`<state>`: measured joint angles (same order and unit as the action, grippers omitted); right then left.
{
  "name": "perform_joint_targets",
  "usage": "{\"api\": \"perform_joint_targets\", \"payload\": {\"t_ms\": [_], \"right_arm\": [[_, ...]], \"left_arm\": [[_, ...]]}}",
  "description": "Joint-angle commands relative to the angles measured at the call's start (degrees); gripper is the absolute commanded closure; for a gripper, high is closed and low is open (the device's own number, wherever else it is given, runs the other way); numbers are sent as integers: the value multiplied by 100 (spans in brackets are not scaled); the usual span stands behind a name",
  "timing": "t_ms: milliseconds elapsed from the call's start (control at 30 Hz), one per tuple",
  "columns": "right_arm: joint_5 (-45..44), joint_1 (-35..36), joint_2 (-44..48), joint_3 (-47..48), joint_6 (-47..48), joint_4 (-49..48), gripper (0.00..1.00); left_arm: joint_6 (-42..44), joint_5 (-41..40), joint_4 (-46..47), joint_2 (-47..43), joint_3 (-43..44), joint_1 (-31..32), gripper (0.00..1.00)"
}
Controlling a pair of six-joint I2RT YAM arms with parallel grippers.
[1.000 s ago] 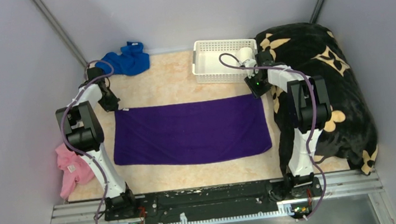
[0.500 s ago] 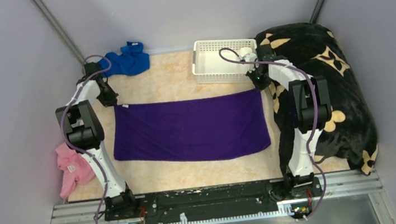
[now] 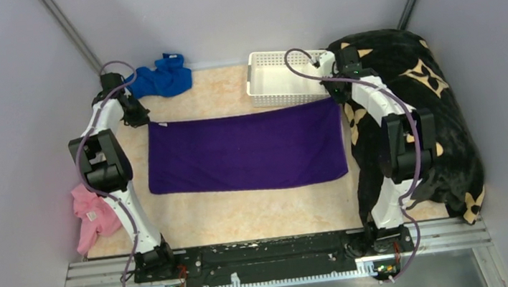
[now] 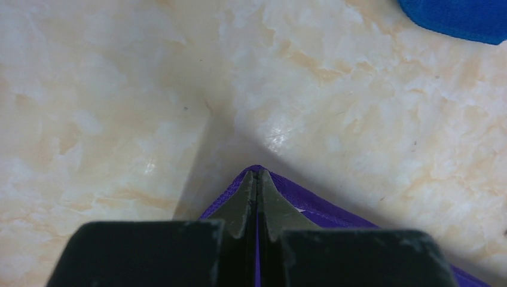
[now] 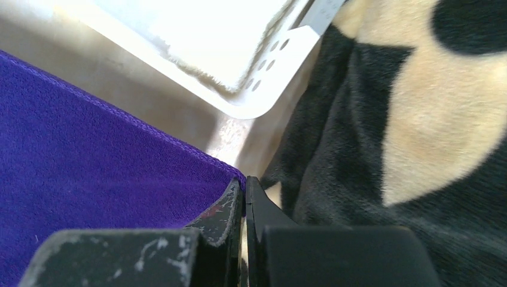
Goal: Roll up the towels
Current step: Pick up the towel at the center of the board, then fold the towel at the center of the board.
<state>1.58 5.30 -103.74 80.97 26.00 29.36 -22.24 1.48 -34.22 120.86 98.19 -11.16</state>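
Observation:
The dark purple towel [image 3: 247,151] lies spread flat across the middle of the table. My left gripper [image 3: 141,120] is shut on its far left corner [image 4: 258,174]. My right gripper [image 3: 336,96] is shut on its far right corner [image 5: 236,175]. The purple towel fills the left of the right wrist view [image 5: 89,161]. The bright blue towel [image 3: 161,78] lies crumpled at the far left, and its edge shows in the left wrist view [image 4: 454,15]. The cream-white towel [image 5: 197,30] lies in the white basket [image 3: 280,79]; in the top view the right arm hides it.
The black plush blanket with beige flowers [image 3: 414,118] is heaped along the right side, against my right gripper [image 5: 406,137]. A pink cloth [image 3: 93,216] lies at the left edge by the left arm. The basket's corner [image 5: 263,98] is just beyond the right fingertips.
Both grippers have moved away from me with the purple towel's far corners, dragging the whole towel toward the back. Its far edge is now near the basket.

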Motion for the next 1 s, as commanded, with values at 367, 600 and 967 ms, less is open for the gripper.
{"api": "perform_joint_targets", "payload": {"t_ms": [367, 600, 967], "right_arm": [[-182, -99, 1343, -1119, 19, -1333, 100], [-238, -99, 1903, -1602, -40, -1298, 100], [-118, -101, 2951, -2527, -56, -1719, 100]], "left_arm": [[-360, 1101, 792, -863, -752, -148, 100], [-488, 1105, 1077, -1611, -1809, -353, 100], [-778, 1405, 1327, -2801, -2605, -981, 100]]}}
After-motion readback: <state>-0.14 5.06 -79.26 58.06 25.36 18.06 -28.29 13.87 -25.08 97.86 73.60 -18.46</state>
